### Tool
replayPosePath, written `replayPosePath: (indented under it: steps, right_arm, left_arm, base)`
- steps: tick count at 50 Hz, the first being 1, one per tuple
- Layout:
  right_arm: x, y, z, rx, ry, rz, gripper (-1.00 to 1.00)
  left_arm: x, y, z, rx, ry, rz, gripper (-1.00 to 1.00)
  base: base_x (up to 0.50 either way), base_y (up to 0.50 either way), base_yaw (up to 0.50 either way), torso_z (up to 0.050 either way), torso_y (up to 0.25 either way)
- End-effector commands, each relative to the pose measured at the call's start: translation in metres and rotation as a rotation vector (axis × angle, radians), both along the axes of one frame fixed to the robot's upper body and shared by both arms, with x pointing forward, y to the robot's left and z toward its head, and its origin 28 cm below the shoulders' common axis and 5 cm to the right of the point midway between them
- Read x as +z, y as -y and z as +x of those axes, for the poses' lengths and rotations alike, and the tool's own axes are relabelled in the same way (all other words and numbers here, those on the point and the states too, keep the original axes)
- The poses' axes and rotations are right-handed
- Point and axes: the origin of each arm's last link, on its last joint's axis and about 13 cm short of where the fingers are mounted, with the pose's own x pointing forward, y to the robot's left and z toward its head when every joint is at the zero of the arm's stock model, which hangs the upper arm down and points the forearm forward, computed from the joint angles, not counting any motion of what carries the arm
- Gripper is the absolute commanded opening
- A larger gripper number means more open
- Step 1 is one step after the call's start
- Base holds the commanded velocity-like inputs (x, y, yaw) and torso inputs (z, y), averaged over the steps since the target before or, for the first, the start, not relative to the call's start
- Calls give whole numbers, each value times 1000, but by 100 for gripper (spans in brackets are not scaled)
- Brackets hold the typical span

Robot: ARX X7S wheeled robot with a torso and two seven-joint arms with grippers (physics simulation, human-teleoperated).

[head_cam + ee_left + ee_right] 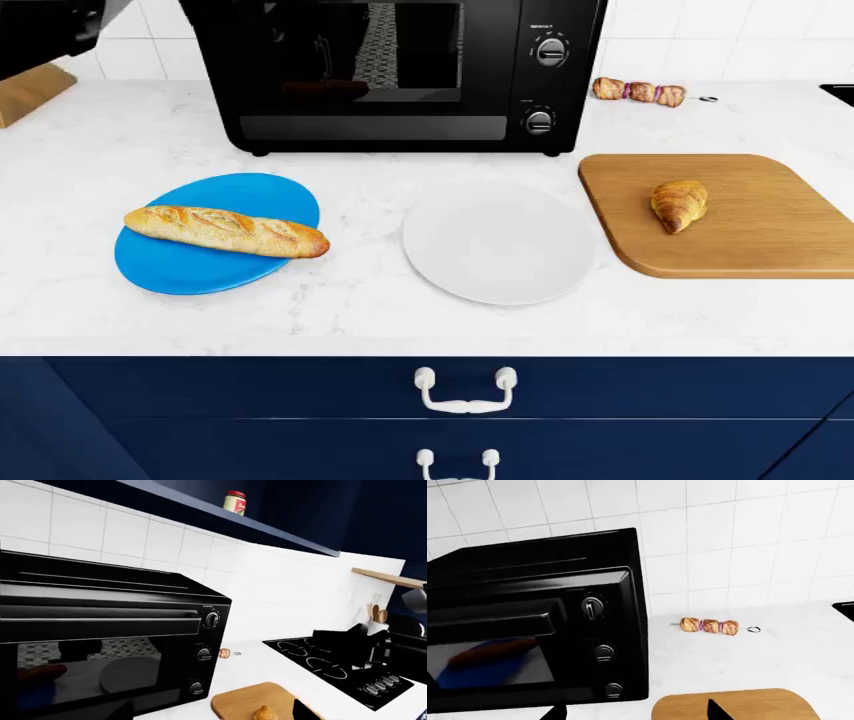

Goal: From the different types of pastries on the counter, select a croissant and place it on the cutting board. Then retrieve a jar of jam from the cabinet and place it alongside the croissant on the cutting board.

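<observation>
The croissant (679, 205) lies on the wooden cutting board (747, 230) at the right of the white marble counter (80, 170); the left wrist view shows the croissant (267, 713) on the cutting board (250, 700) too. The jar of jam (235, 502), red-lidded, stands on the cabinet shelf above the tiled wall. A baguette (227, 231) rests on a blue plate (200, 275). My left gripper (213, 716) is open and holds nothing. My right gripper (634, 714) is open and holds nothing. Part of my left arm shows at the top left of the head view.
A black toaster oven (400, 70) stands at the back of the counter. A white plate (498, 243) sits left of the board. A skewer (639, 91) lies behind the board. In the left wrist view, a black hob (327, 667) and utensil pot (377, 625) lie beyond.
</observation>
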Motion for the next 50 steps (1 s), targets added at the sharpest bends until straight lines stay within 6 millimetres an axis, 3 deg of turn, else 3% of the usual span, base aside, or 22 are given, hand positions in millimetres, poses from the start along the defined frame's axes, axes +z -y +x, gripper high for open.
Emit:
replayPosePath:
  steps: [1,5,15,19,20,22,35,50]
  right_arm:
    - [71,-4,-50,48,166,-68,100]
    - [99,-9,-59,64,213,-86,100]
    - [120,-18,-46,54,288,-89,100]
    - [128,-41,-37,283,322,-84,100]
    - [129,-38,-39,308,331,-83,100]
    - [129,-23,-44,29,331,-83,100]
    - [133,-41,-22,3,363,-114,100]
    - [134,-44,-21,-7,373,-114,100]
  left_arm:
    - [7,-4,-7,-38,36,-86,100]
    - [11,-3,-9,-58,48,-100,100]
    - [17,-2,-12,-80,63,-115,100]
    - [20,-1,-13,-81,72,-114,100]
    - [21,-1,-14,-80,73,-113,100]
    - [21,0,-14,-81,75,-113,100]
    - [29,4,-18,-101,98,-111,100]
    - [34,4,-26,-157,151,-114,100]
  base:
    - [0,0,0,0,0]
    - [0,0,0,0,0]
    - [0,0,0,0,0]
    - [0,0,0,0,0]
    - [0,0,0,0,0]
    - [0,0,0,0,0]
    - [0,0,0,0,0]
    - [0,0,0,0,0]
